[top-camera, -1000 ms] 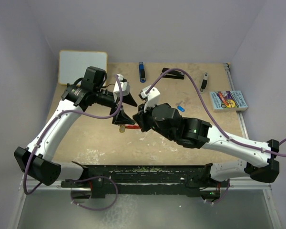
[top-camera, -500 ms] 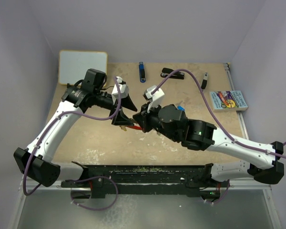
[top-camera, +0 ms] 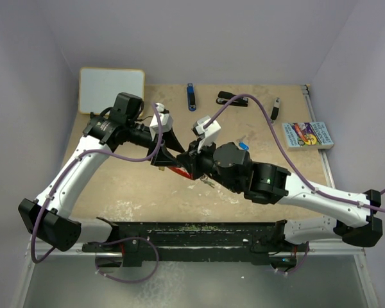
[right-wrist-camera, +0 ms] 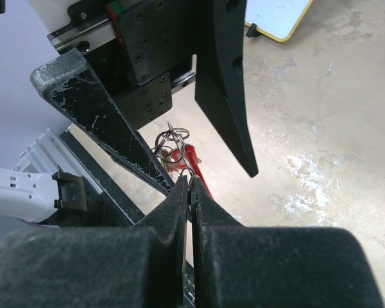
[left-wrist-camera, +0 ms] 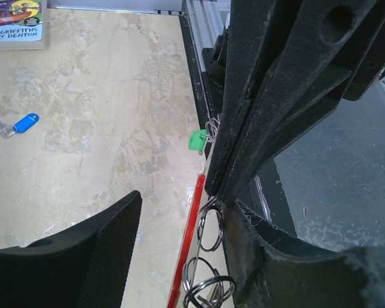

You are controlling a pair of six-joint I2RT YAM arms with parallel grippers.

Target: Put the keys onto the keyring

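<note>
Left wrist view showed left gripper fingers spread around the keyring, right gripper fingers closed on it; threading the green key next probably needed careful alignment.

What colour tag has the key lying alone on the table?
Blue; the tag shows best in the left wrist view.

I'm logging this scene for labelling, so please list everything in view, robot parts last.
whiteboard: one, white, far left corner
blue-and-black stick: one, far edge
stapler: one, black, far edge
small dark stick: one, far right
book: one, colourful, right edge
blue-tagged key: one, loose on table
keyring: one, red clip with silver rings, between grippers
green-tagged key: one, near keyring
left gripper: one, black, open
right gripper: one, black, shut at the rings
</note>
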